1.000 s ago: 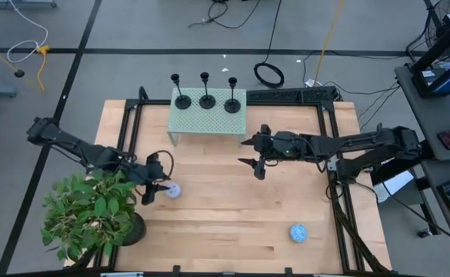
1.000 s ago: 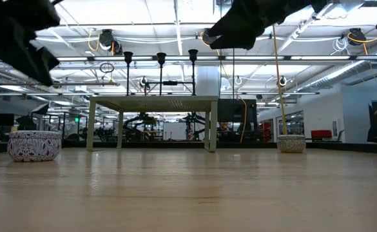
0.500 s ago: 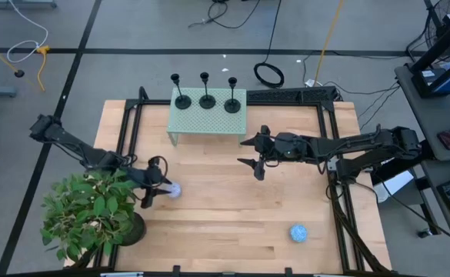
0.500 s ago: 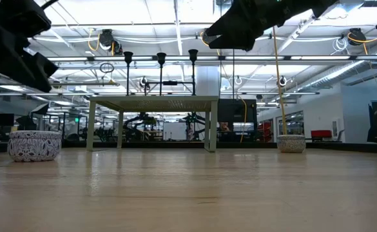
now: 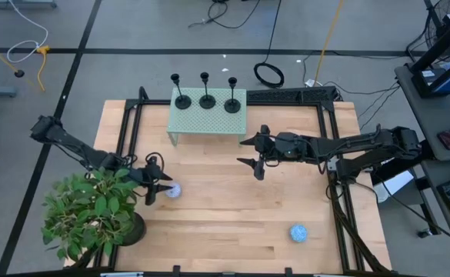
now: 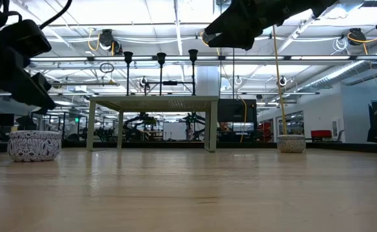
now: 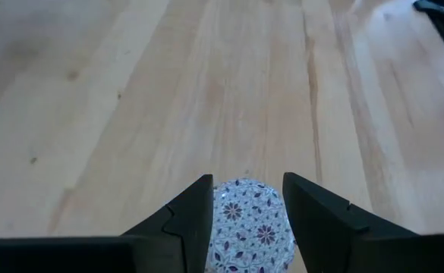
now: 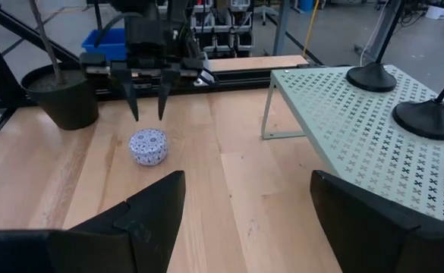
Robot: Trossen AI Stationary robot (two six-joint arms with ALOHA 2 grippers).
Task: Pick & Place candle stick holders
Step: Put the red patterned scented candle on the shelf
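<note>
The left claw (image 5: 156,187) hangs open at the centre-left of the high view, its dark fingers (image 7: 184,220) above and just short of a small round white tin with a purple flower pattern (image 5: 174,190) on the pale wooden counter (image 5: 232,215). The right claw (image 5: 257,156), also open and empty, hovers right of centre. At upper centre, three black candle stick holders (image 5: 206,91) stand upright in a row on a pale green perforated metal stand (image 5: 207,121), stems vertical, cups up.
</note>
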